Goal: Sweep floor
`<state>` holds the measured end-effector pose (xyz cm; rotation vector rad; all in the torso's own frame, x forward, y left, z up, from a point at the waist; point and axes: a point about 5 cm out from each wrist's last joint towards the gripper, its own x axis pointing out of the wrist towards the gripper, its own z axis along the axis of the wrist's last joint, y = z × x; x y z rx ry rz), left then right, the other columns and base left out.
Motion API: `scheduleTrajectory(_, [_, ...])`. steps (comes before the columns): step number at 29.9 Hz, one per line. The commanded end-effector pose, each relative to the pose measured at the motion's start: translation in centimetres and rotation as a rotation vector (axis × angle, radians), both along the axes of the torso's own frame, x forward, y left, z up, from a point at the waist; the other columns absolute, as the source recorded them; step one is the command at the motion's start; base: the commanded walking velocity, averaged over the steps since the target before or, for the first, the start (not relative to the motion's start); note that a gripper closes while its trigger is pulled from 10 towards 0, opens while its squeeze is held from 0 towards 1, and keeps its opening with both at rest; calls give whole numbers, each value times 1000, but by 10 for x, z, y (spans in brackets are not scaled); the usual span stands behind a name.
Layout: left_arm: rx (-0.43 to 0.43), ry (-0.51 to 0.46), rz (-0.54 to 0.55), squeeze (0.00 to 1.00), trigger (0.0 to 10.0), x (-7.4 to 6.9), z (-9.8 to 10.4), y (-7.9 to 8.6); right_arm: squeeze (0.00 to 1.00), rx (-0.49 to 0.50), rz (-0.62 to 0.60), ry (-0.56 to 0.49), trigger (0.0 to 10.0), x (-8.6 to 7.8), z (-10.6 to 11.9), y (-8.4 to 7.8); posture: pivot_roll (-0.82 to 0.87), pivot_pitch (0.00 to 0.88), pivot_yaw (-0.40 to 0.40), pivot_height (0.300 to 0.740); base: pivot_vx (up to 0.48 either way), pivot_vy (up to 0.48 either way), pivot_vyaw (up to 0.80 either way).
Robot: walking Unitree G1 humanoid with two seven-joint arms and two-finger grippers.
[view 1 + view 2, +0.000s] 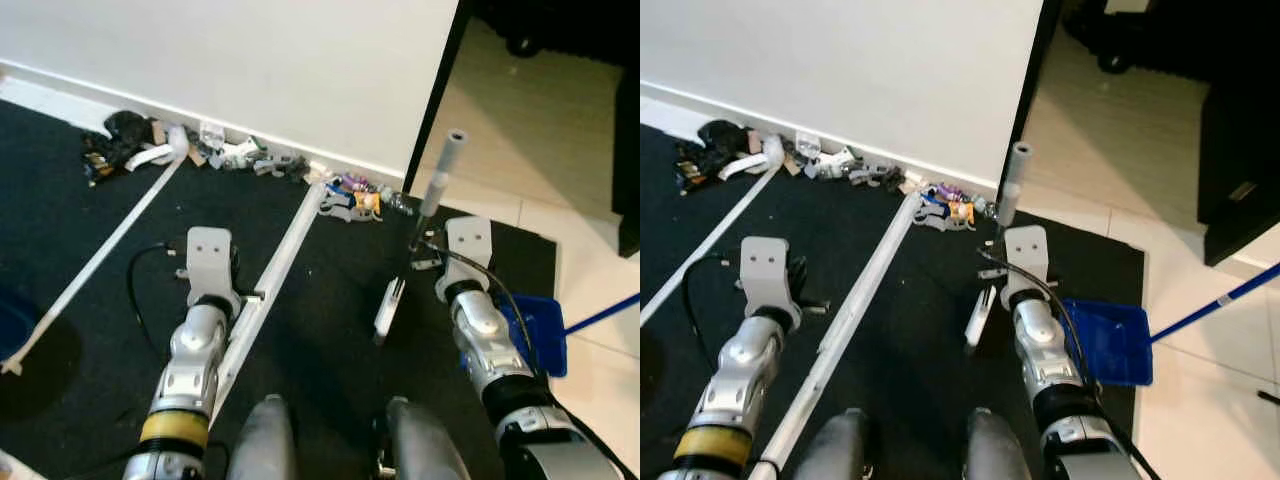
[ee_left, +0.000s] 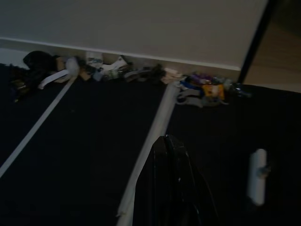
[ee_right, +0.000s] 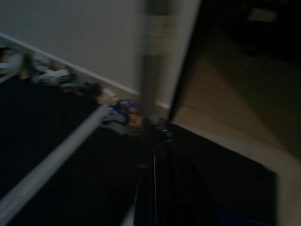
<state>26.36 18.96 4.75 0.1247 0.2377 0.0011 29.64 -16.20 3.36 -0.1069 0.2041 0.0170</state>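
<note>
A broom with a grey handle (image 1: pixel 440 175) stands upright at the edge of the black carpet (image 1: pixel 90 200). Its small white head (image 1: pixel 388 308) rests on the carpet. My right gripper (image 1: pixel 427 252) is shut on nothing; in the right wrist view the pole (image 3: pixel 153 70) rises just beyond the closed fingers (image 3: pixel 157 188). Scraps of litter (image 1: pixel 250 157) lie along the white wall's baseboard, with a colourful clump (image 1: pixel 357 199) near the door frame and a dark pile (image 1: pixel 118 140) further left. My left gripper (image 2: pixel 170 155) hovers high over the carpet, shut and holding nothing.
A blue dustpan (image 1: pixel 537 332) with a long blue handle (image 1: pixel 603 313) lies on the carpet's right edge. Two white strips (image 1: pixel 278 265) (image 1: pixel 110 243) run across the carpet toward the wall. A black door frame (image 1: pixel 436 85) opens onto beige tiles (image 1: pixel 540 140).
</note>
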Motion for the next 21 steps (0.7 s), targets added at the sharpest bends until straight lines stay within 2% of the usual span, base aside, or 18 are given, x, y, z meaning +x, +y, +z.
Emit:
scheduleTrajectory(1, [9, 12, 4, 0, 10000, -1, -2, 2, 0, 12, -7, 11, 10000, -2, -2, 1, 16, 68, -14, 740, 0, -304, 0])
scheduleTrajectory(21, [8, 11, 5, 0, 10000, 2, -1, 3, 0, 22, -13, 12, 10000, -1, -1, 2, 16, 68, -12, 740, 0, -302, 0])
